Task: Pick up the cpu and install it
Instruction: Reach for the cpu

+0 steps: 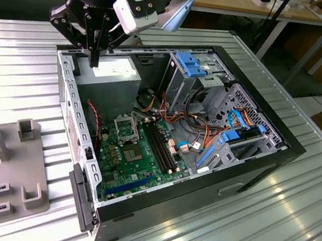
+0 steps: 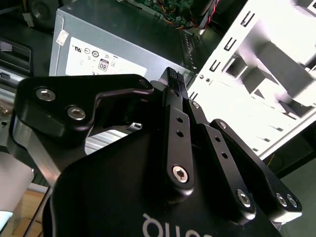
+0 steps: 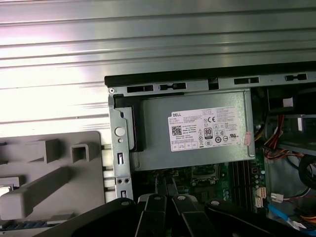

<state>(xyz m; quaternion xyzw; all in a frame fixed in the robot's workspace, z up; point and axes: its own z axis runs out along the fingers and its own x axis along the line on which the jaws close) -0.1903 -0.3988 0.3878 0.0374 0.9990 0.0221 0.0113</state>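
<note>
— Where is the gripper [image 1: 94,58]?

— Upper left of the exterior view, hanging over the grey power supply box [image 1: 118,74] in a corner of the open computer case [image 1: 290,150]. Its tips point down at the box, close above it. Whether they touch it I cannot tell.

— Wide or narrow?

— As narrow as it goes. In both wrist views the two black fingers [image 2: 174,118] lie side by side with their tips together. In the exterior view they read as one dark column.

— And the cpu?

— I can't be sure. In the first wrist view a small pale, shiny patch sits on the grey holder [image 3: 74,197] outside the case, next to the holder's long raised bar [image 3: 34,190]. The picture's edge cuts the patch off. It may be the cpu [image 3: 5,191], but too little shows to be certain.

— Where is that holder in the exterior view?

— Lower left, on the ribbed metal table [image 1: 252,239], just beside the case's side wall.

— And the socket?

— The square metal-framed socket [image 1: 125,129] sits on the green board [image 1: 127,172], near the centre of the exterior view. It is below the power supply box in the frame and left of the long black memory slots [image 1: 160,147]. The gripper is well apart from the socket and from the holder.
</note>
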